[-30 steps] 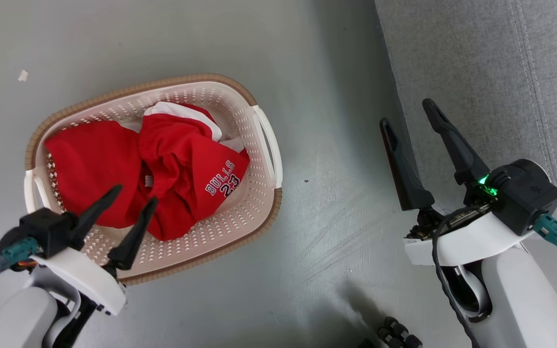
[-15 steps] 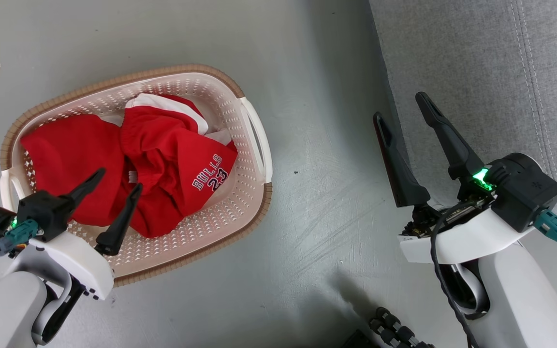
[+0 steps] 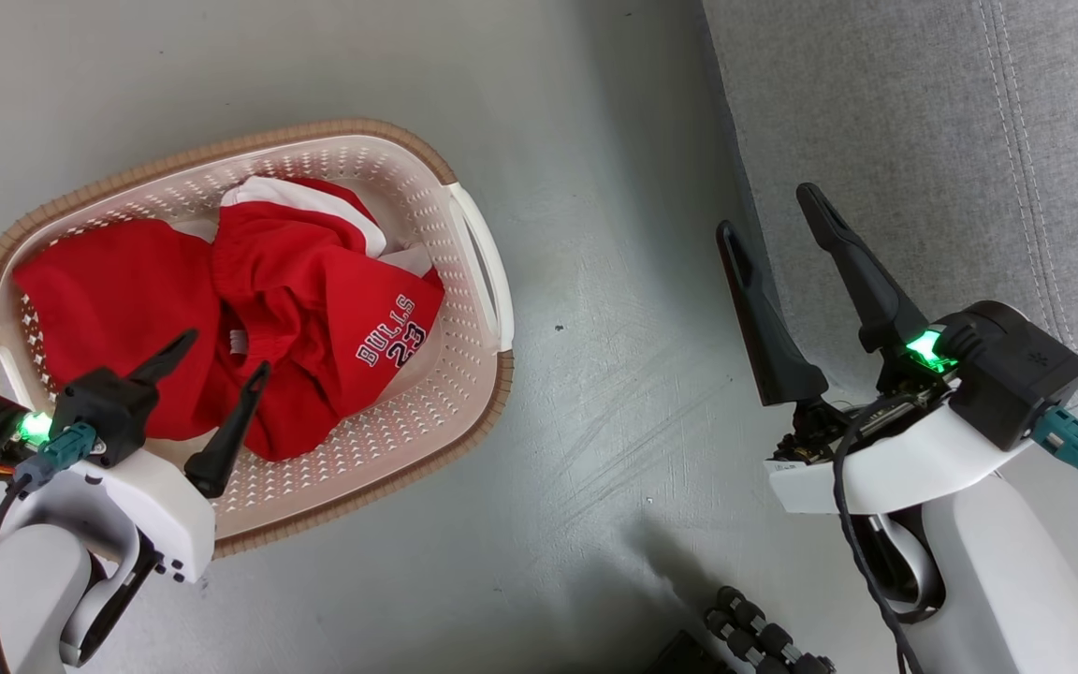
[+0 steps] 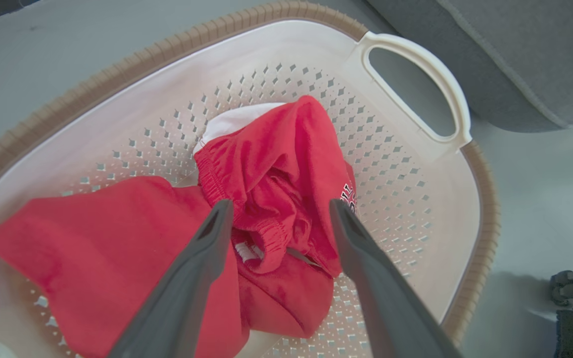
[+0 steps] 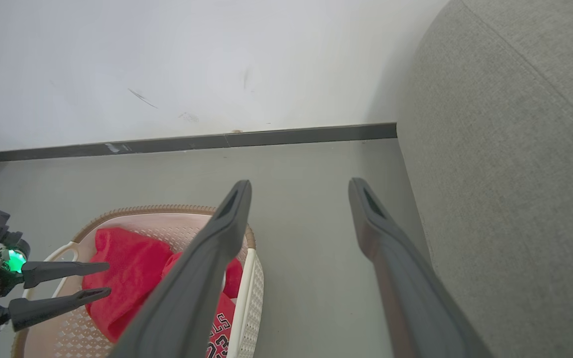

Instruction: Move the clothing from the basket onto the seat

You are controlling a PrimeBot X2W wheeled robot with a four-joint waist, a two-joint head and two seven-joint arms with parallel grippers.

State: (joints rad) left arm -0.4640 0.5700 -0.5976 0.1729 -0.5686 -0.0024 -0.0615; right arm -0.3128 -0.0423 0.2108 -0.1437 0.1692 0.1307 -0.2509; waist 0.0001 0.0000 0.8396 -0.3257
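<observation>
The clothing (image 3: pixel 296 281) lies in the basket (image 3: pixel 431 388) on the floor (image 3: pixel 595 421), left of the seat (image 3: pixel 923 112)

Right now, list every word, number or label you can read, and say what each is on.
"BULLS": white letters on the red jersey in the basket.
"23": just under it, same jersey.
Small white tag in the jersey's folds: too small to read.
</observation>
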